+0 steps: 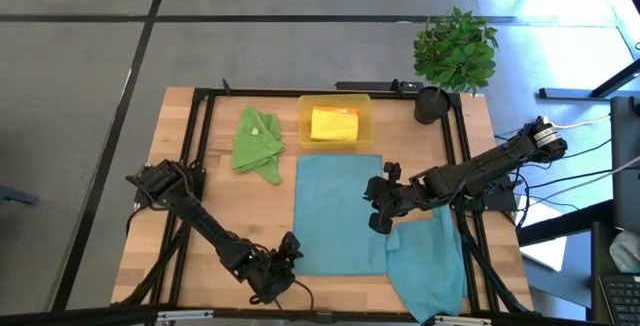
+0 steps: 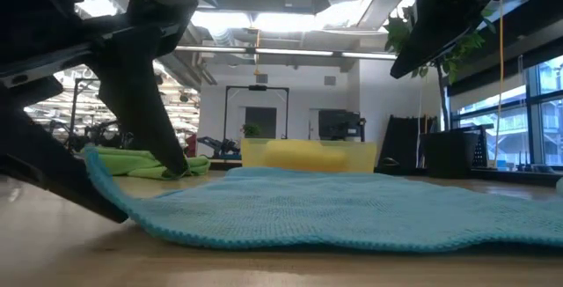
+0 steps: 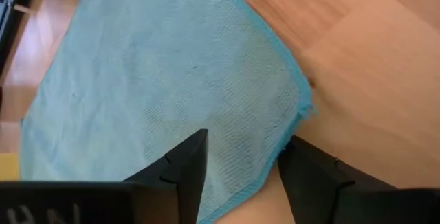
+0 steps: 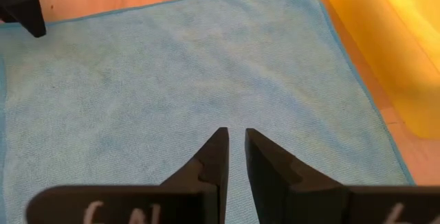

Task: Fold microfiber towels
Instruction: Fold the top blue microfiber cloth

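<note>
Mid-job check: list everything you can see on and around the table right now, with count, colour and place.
teal towels: two; one spread flat mid-table, one rumpled at the near right corner
green towel: one, crumpled, far left
yellow towel: one, folded in the tray
tray: one, translucent yellow, far centre
potted plant: one, green, far right corner
left claw: open astride the flat towel's near-left corner
right claw: nearly shut, above the flat towel's right edge

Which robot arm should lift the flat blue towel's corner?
Probably the left: its pincer straddles the spread teal towel's near corner, fingers apart. The right pincer hovers above the towel's right edge.
</note>
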